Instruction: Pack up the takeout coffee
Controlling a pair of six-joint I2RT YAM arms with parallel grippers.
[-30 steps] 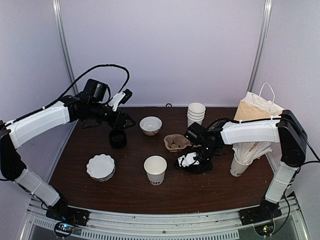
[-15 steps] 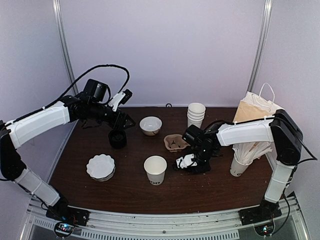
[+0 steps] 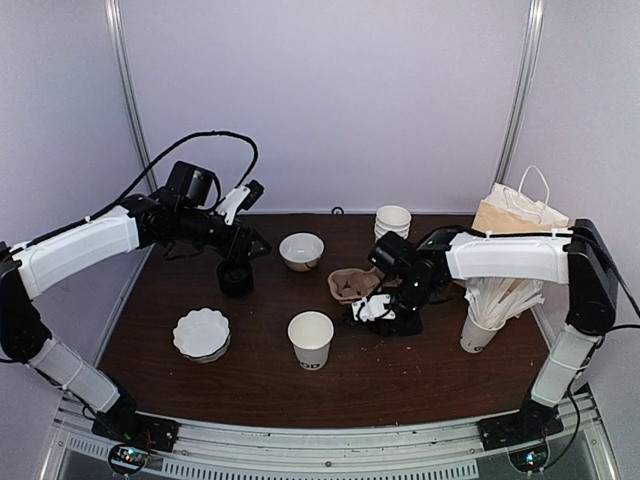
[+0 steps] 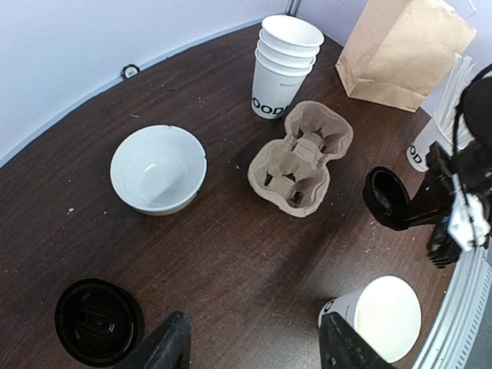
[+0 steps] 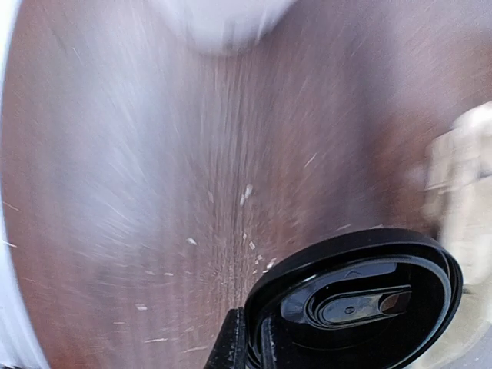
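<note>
Right gripper (image 3: 368,312) closed since earlier and rose, now pinching lid (image 5: 361,296) by rim. Left gripper (image 4: 257,350) hangs open, empty. Cup (image 3: 310,338) uncapped, front centre of table (image 3: 420,385). We level lid, centre it over cup, press evenly.

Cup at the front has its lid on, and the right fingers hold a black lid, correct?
Not quite: the cup has no lid on, as the top view shows. The right fingers do hold a black lid.
</note>
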